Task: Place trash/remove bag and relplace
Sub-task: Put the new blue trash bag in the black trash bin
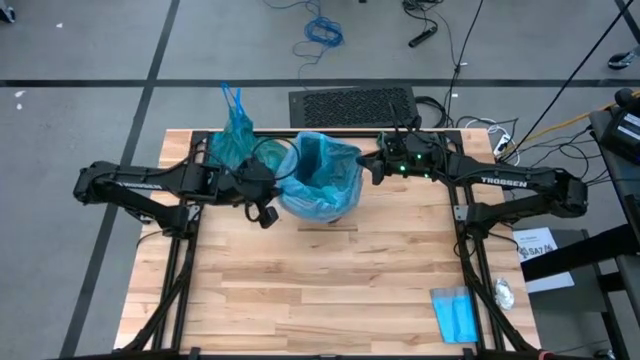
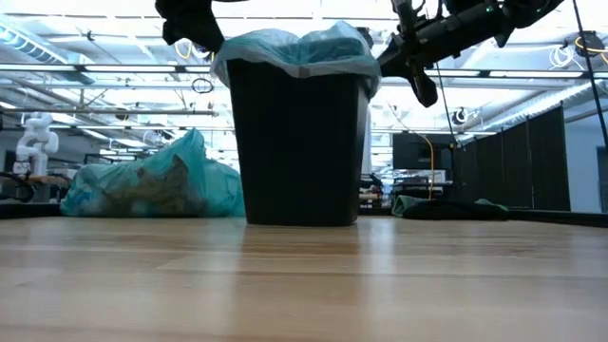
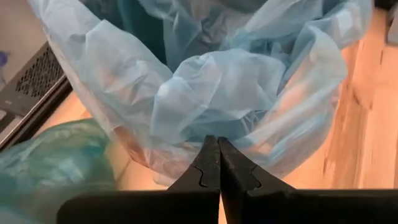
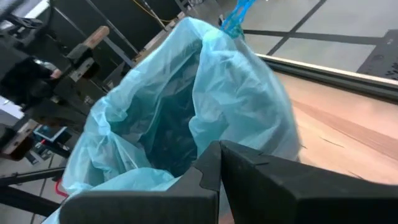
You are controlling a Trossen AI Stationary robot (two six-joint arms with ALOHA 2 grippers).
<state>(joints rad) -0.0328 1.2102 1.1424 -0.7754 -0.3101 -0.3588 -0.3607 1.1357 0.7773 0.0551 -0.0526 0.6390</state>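
Observation:
A small black bin stands at the table's far middle, lined with a pale sky-blue plastic bag whose top is turned over the rim. The teal-green bag lies tied shut on the table beyond the bin's left side, and scraps of trash show dimly through it. My left gripper is shut at the bin's left near side, its tips right at the liner's overhang. My right gripper is shut at the right side of the rim, its tips at the liner's edge. My left gripper's shut fingertips stand against the turned-over skirt of the pale blue liner on the bin's left side, coming slantwise from above. I cannot tell whether they touch the plastic.
A flat stack of folded pale blue bags and a crumpled white scrap lie at the table's near right corner. A black grille mat and cables lie on the floor beyond the far edge. Bare wood spreads in front of the bin.

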